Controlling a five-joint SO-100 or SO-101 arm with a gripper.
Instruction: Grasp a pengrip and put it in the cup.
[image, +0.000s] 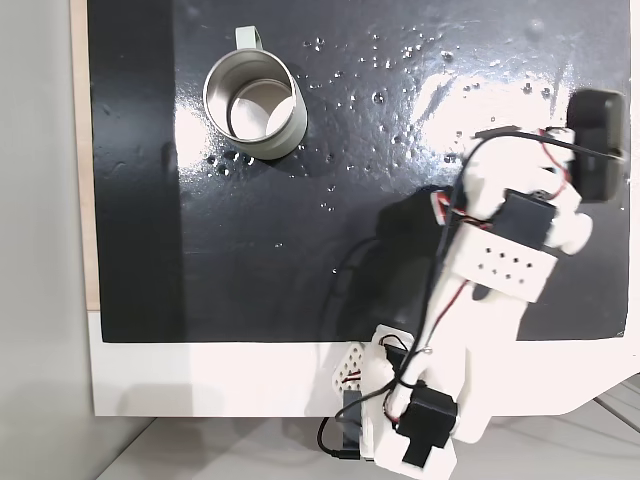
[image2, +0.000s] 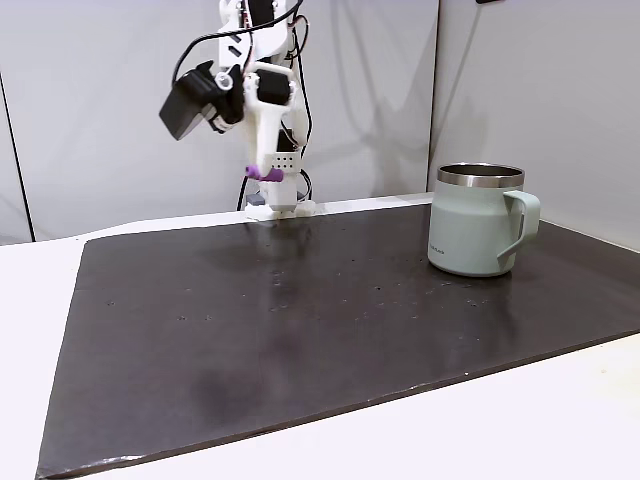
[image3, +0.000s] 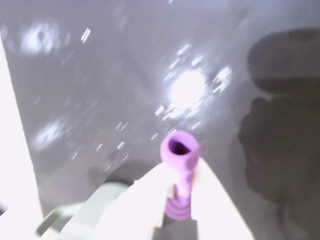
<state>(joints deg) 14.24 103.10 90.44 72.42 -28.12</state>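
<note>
1. The gripper (image3: 179, 192) has its white fingers (image3: 140, 200) nearly closed, pinching the purple pengrip (image3: 179, 165) between them.
2. The pengrip (image2: 262, 173) hangs above the black mat (image2: 330, 320).
3. The cup (image2: 480, 232) stands well apart.

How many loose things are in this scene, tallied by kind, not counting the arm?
Purple pengrip, clamped in the gripper above the mat: 1
Pale grey-green metal cup with loop handle, standing upright on the black mat: 1
Black mat: 1
Total: 3
</note>
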